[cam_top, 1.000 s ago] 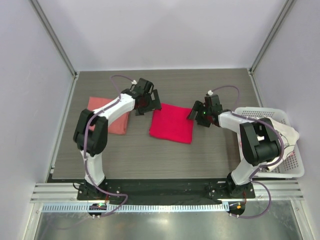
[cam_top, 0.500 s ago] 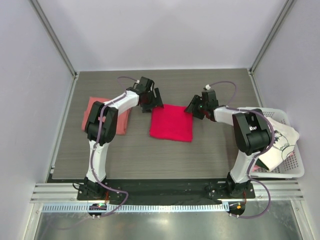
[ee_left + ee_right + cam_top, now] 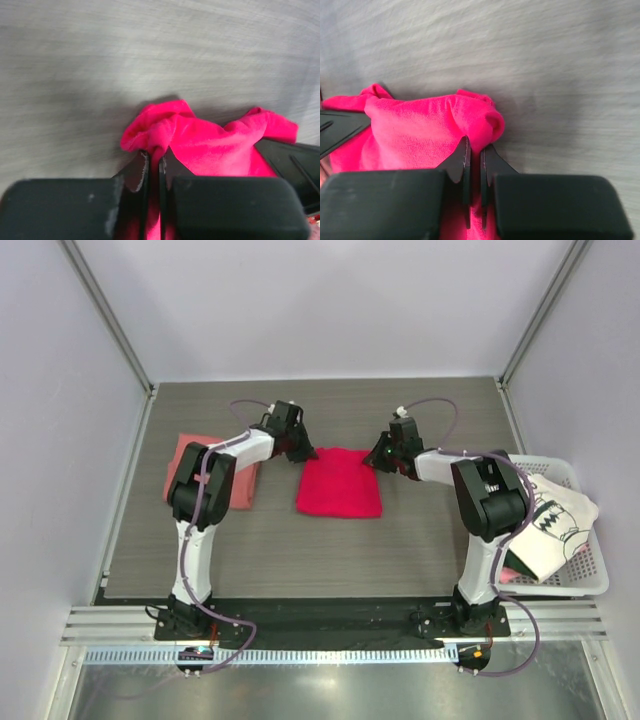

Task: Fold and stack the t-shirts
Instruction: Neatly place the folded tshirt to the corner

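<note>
The crimson-magenta t-shirt (image 3: 340,483) lies folded into a rectangle at the table's centre. My left gripper (image 3: 303,452) is shut on its far left corner. In the left wrist view the cloth (image 3: 210,145) bunches up between the pinched jaws of that left gripper (image 3: 152,157). My right gripper (image 3: 378,460) is shut on the far right corner. The right wrist view shows a fold of the cloth (image 3: 415,130) squeezed in the right gripper (image 3: 474,150). A folded salmon-pink t-shirt (image 3: 182,465) rests to the left. The white t-shirt with black print (image 3: 550,525) sits in the basket.
A white plastic basket (image 3: 590,580) stands at the table's right edge beside the right arm. Grey walls and metal posts enclose the wood-grain table (image 3: 300,550) on three sides.
Both grippers went from open to shut, each pinching a far corner of the crimson shirt. The shirt's far edge has puckered slightly.
</note>
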`<move>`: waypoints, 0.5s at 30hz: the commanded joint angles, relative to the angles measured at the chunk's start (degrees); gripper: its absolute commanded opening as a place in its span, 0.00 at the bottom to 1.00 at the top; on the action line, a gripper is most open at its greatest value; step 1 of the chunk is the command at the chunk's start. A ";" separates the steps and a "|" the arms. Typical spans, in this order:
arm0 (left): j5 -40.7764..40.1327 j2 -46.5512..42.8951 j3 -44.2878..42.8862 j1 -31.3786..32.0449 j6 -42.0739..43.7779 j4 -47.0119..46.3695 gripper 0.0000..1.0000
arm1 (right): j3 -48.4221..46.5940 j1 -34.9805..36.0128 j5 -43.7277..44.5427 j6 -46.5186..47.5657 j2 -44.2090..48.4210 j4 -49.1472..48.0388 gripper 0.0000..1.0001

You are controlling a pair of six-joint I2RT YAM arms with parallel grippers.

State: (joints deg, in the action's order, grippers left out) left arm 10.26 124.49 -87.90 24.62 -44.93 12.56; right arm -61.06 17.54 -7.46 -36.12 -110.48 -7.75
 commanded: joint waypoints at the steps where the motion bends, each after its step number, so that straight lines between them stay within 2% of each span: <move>1: -4.28 -8.89 5.61 -0.01 2.47 -1.75 0.00 | 1.90 2.93 1.66 1.93 4.12 0.19 0.01; 5: -6.13 -19.34 11.42 -0.10 4.66 1.23 0.00 | 4.45 5.22 0.70 2.19 12.01 -0.16 0.01; 11: -9.03 -37.72 21.00 -2.29 6.34 7.74 0.00 | 8.23 13.12 1.49 3.34 24.23 -0.69 0.01; 14: -7.54 -44.40 22.68 -6.85 6.17 13.79 0.00 | 7.01 17.52 1.84 2.72 26.18 -0.25 0.01; 15: -7.54 -45.37 22.42 -9.91 6.34 18.68 0.00 | 5.18 18.75 2.27 2.20 26.19 0.19 0.01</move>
State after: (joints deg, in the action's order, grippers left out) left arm 3.64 82.50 -66.08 20.08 -39.94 22.02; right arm -53.12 33.04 -6.35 -34.22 -86.15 -6.46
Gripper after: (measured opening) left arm 0.033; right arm 0.083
